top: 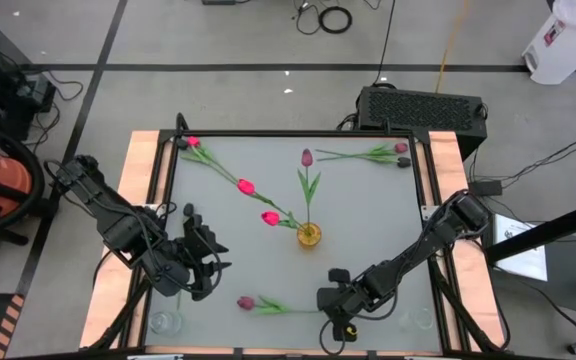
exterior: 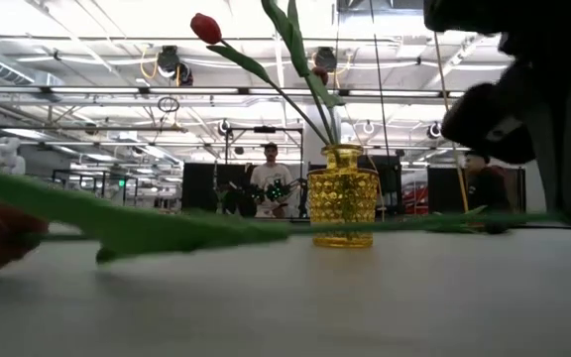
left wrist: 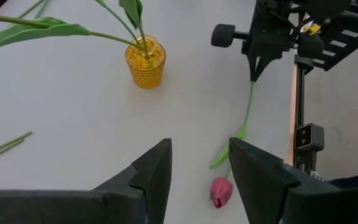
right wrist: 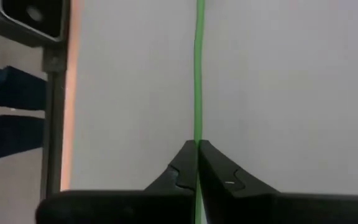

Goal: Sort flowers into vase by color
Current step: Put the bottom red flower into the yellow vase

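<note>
Your right gripper (top: 326,302) pinches the stem end of a pink tulip (top: 246,302) lying flat at the lower centre of the high view. Your left gripper (top: 211,262), fingers spread, hovers just up and left of it. Other flowers (top: 246,186) lie scattered across the upper table (top: 368,215), and several stand in the yellow vase (top: 309,235) at centre.

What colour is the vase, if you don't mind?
The vase is yellow, textured glass; clearest in the left wrist view.
</note>
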`<state>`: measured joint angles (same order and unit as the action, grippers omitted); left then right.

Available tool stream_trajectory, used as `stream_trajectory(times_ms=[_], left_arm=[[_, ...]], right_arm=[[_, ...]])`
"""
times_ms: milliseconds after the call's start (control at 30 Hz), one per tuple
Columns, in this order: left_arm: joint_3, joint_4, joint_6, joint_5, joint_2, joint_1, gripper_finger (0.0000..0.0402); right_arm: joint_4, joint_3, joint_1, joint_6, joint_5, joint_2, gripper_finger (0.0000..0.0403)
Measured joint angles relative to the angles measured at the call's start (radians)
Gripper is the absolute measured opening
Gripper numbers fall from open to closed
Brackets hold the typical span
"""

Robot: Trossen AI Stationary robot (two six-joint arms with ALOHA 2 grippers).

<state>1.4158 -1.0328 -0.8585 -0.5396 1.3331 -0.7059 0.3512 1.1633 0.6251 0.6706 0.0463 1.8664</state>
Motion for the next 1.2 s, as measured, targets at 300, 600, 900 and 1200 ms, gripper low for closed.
stream_trajectory(times_ms=[300,600,900,1200], left_arm=[[0.0,0.003,-0.002,-0.016,0.0,0.0,0.0167],[0.0,0.025,-0.002,-0.031,0.0,0.0,0.0167],[0.0,0.034,0.0,-0.053,0.0,0.013,0.0167],[0.0,0.034,0.001,-0.053,0.0,0.049,0.0167]], right_arm=[[0.036,0.002,0.0,-0.005,0.053,-0.076,0.0],[0.227,0.003,-0.001,0.026,0.158,-0.205,0.0],[0.343,0.004,-0.001,0.053,0.229,-0.344,0.0],[0.423,0.004,-0.001,0.073,0.247,-0.452,0.0]])
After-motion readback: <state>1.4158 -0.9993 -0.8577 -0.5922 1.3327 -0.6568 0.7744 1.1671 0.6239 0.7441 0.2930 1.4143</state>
